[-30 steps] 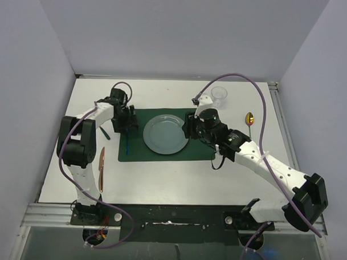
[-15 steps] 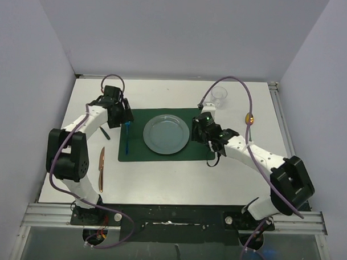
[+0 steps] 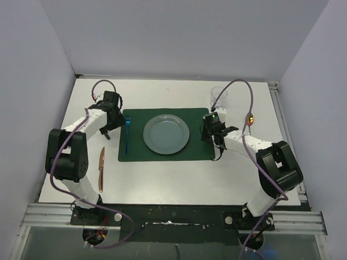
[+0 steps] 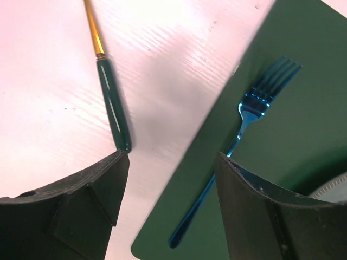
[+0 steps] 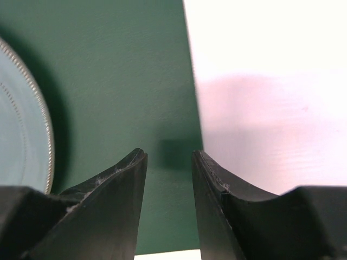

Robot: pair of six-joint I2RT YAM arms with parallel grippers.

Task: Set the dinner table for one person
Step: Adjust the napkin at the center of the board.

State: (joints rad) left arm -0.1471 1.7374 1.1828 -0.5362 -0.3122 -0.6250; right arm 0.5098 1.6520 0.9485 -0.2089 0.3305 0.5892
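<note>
Copper knife [image 3: 101, 170] lies left of the green placemat [image 3: 161, 157] on the white dinner table [image 3: 160, 181]. Left gripper [image 4: 172, 162] has backed off, open, with the blue fork [image 4: 242, 120] on the placemat; right gripper [image 5: 168, 157], parted and empty, sits at its right edge. Spoon [image 3: 250, 118] and cup [image 3: 218, 95] remain beyond.

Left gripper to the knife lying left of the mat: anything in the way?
Nothing visible. The left gripper hangs, jaws open, over the placemat's left edge; the knife lies on the bare dinner table just beside it, blade nearest. The fork is on the placemat, off that line.
</note>
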